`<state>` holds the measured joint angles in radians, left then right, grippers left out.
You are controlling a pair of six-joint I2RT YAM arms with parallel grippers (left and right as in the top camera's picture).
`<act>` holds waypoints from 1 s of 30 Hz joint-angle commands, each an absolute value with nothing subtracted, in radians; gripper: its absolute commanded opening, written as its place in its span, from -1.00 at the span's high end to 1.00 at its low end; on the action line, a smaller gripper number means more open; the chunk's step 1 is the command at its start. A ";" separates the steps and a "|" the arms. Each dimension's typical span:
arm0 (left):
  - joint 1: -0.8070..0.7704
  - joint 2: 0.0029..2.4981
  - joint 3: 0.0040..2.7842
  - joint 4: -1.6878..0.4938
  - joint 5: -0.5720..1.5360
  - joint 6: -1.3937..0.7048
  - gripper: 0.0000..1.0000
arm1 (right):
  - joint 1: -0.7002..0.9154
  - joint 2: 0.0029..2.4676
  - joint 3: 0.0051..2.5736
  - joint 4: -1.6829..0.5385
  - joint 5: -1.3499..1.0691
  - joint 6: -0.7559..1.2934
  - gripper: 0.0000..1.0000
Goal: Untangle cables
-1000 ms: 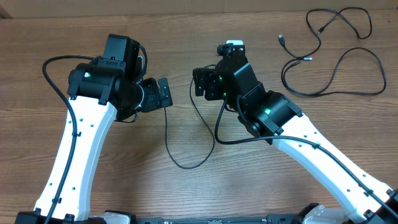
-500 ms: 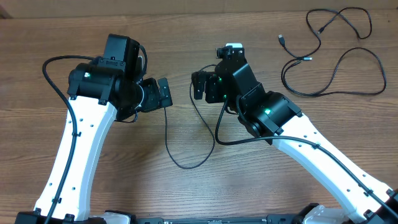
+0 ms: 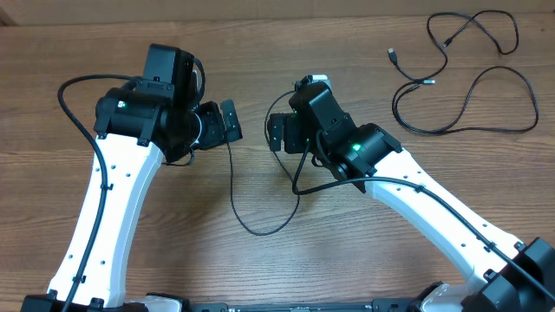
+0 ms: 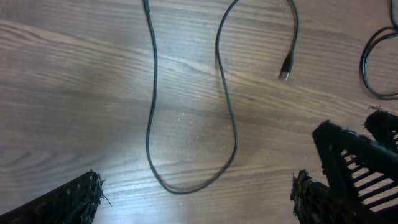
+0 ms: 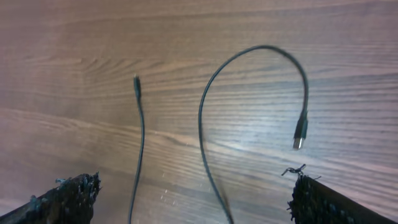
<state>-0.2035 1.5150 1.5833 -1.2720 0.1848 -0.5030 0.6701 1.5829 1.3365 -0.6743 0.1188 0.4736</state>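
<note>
Moving down with jaws released, the right gripper [image 3: 279, 132] faces the left gripper [image 3: 227, 124] — also wide, empty — over one looped cable [image 3: 231, 186]; it seems free of the far cables [image 3: 473, 132].

Beneath both my hands, the table [image 3: 347, 260] reads as wood grain, smooth with a soft sheen. The cable [image 4: 149, 124] ahead of my left gripper [image 4: 196, 190] has a smooth, faintly glossy black jacket, and its plug [image 4: 285, 67] is tipped in bright metal. The pads [image 4: 68, 202] look rough, frayed, matt black. Arm shells [image 3: 108, 208]: glossy white plastic.
</note>
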 commanded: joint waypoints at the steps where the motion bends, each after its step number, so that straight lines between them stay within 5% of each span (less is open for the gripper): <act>1: -0.213 1.518 1.584 -1.283 0.174 -0.509 -0.99 | 0.672 1.583 1.347 -0.677 0.088 0.475 -1.00; 7: -0.189 1.518 1.584 -1.377 -0.097 -0.764 -0.99 | 0.670 1.585 1.347 -0.677 0.088 0.475 -1.00; 20: -0.190 1.557 1.560 -1.375 -0.068 -0.719 -0.91 | 0.664 1.585 1.347 -0.684 0.141 0.475 -1.00; 26: -0.192 1.655 1.489 -1.353 -0.007 -0.533 -0.99 | 0.615 1.585 1.347 -0.707 0.129 0.476 -1.00; 30: -0.191 1.719 1.489 -1.328 0.011 -0.530 -0.57 | 0.578 1.585 1.347 -0.713 0.109 0.476 -1.00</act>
<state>-0.1883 1.6760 1.4960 -1.3479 -0.0193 -0.5838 0.6056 1.5829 1.3365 -0.7124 0.1192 0.4744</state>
